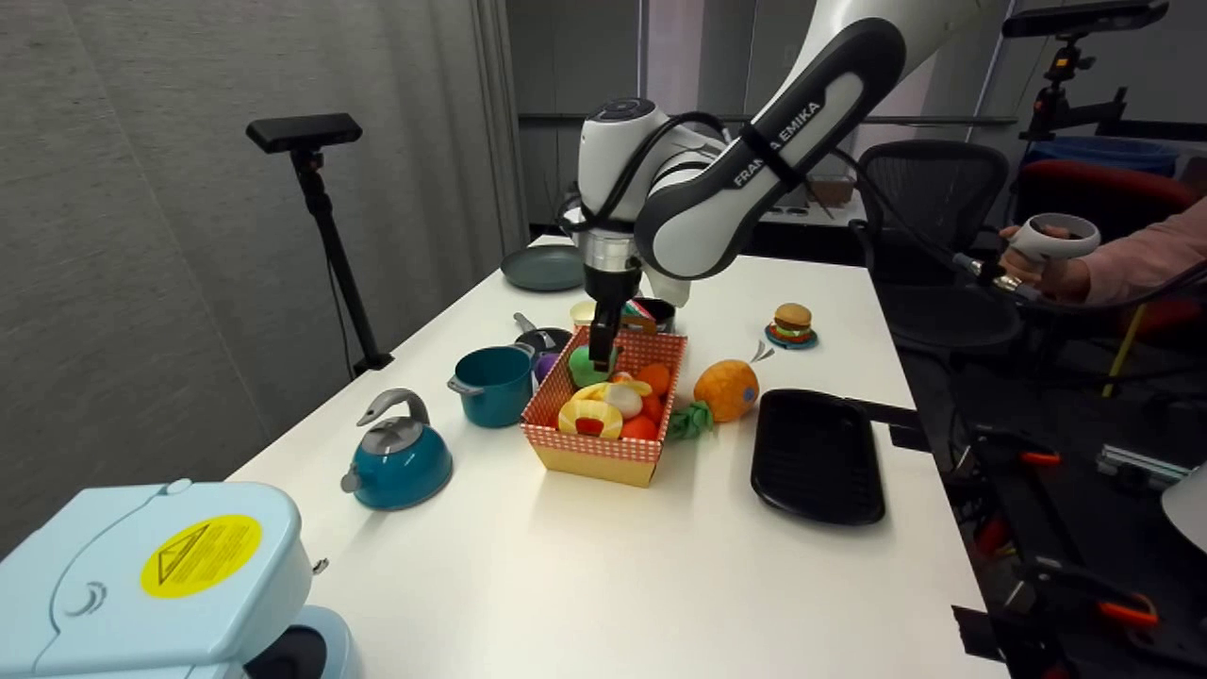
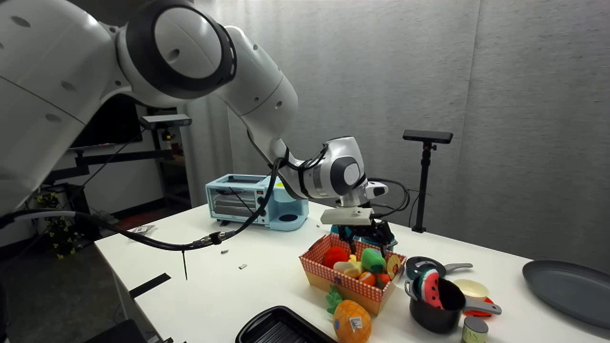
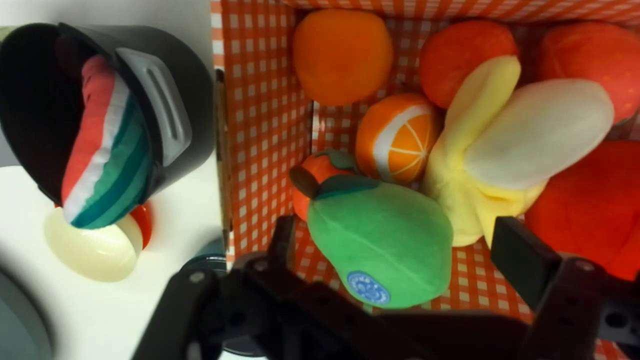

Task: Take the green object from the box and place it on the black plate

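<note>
The green object is a plush pear (image 3: 385,235) with a brown stem and a blue round label. It lies in the red-checked box (image 3: 265,125) among other plush fruit. It also shows in both exterior views (image 1: 585,368) (image 2: 372,260). My gripper (image 3: 402,245) is open. In the wrist view its fingers stand on either side of the pear with gaps on both sides. In both exterior views the gripper (image 1: 603,351) (image 2: 367,248) points down into the box (image 1: 589,464) (image 2: 340,286). The black plate (image 1: 818,462) is a rectangular ribbed tray beside the box, cut off in an exterior view (image 2: 281,328).
A plush pineapple (image 1: 726,390) lies between box and black plate. A teal pot (image 1: 497,389) and kettle (image 1: 401,467) stand beside the box. A black pot (image 2: 436,309) holds a plush watermelon slice (image 2: 431,288). A dark grey round plate (image 1: 544,269) lies farther off.
</note>
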{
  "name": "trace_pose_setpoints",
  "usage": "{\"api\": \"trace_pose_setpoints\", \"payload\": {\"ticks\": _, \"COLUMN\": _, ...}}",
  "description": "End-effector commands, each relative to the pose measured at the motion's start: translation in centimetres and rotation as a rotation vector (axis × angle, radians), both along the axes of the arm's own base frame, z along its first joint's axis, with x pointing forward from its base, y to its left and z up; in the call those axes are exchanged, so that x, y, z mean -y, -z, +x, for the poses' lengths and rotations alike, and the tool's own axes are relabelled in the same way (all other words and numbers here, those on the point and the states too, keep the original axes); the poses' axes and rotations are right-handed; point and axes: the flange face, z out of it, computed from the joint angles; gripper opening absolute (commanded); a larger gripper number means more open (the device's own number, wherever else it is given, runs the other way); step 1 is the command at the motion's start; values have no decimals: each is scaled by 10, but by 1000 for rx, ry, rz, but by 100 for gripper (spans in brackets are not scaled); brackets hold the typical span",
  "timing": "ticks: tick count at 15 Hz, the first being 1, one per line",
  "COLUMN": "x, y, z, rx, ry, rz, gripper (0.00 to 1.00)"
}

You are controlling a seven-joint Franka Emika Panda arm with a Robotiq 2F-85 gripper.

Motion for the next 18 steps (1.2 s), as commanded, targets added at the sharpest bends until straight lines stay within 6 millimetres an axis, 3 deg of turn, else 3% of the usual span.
{"api": "trace_pose_setpoints", "payload": {"ticks": 1, "x": -3, "y": 12, "z": 25, "rx": 18, "ry": 12, "rz": -11, "gripper": 100}}
{"api": "trace_pose_setpoints", "payload": {"ticks": 6, "x": -5, "y": 31, "z": 37, "rx": 16, "ry": 3, "rz": -17, "gripper": 93}}
{"api": "trace_pose_setpoints", "payload": {"ticks": 8, "x": -4, "y": 37, "z": 37, "rx": 7, "ry": 5, "rz": -13, "gripper": 68}}
{"api": "trace_pose_setpoints", "payload": {"ticks": 9, "x": -4, "y": 38, "z": 37, "rx": 2, "ry": 9, "rz": -12, "gripper": 68}}
{"api": "trace_pose_setpoints", "payload": {"ticks": 13, "x": -3, "y": 35, "z": 30, "rx": -7, "ry": 15, "rz": -17, "gripper": 37}}
{"api": "trace_pose_setpoints", "payload": {"ticks": 17, "x": -5, "y": 17, "z": 20, "rx": -4, "ry": 14, "rz": -13, "gripper": 10}}
{"api": "trace_pose_setpoints", "payload": {"ticks": 18, "x": -5, "y": 8, "z": 17, "rx": 0, "ry": 13, "rz": -8, "gripper": 8}}
